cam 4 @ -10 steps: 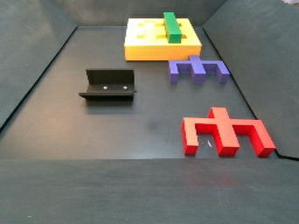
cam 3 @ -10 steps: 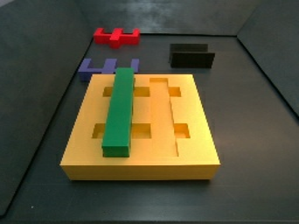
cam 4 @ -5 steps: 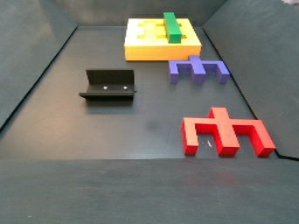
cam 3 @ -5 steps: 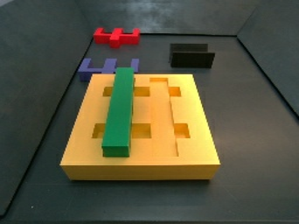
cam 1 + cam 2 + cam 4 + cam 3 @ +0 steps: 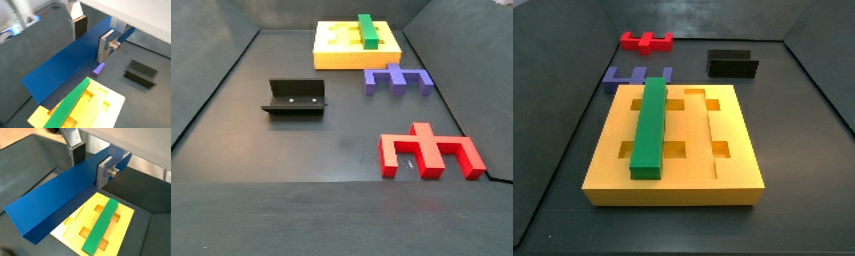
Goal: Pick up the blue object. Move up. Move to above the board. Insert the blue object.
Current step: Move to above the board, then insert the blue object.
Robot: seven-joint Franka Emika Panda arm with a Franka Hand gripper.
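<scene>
Board [image 5: 727, 175]: yellow-orange, green bar [image 5: 649, 122] seated in one long groove. Gripper [image 5: 91, 164], seen in both wrist views only, was clamped on the blue object [image 5: 57, 198], held high above the board.

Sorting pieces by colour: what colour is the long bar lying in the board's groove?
Green; the long green bar shows best in a side view. The claw holds a blue one.

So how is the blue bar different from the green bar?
The blue object is dark blue and held up in the air between the gripper's fingers, seen in both wrist views; the green bar is green and lies flat in a groove of the board. No side view shows the blue object, while both side views show the green bar. Both are long, straight, rectangular bars.
</scene>
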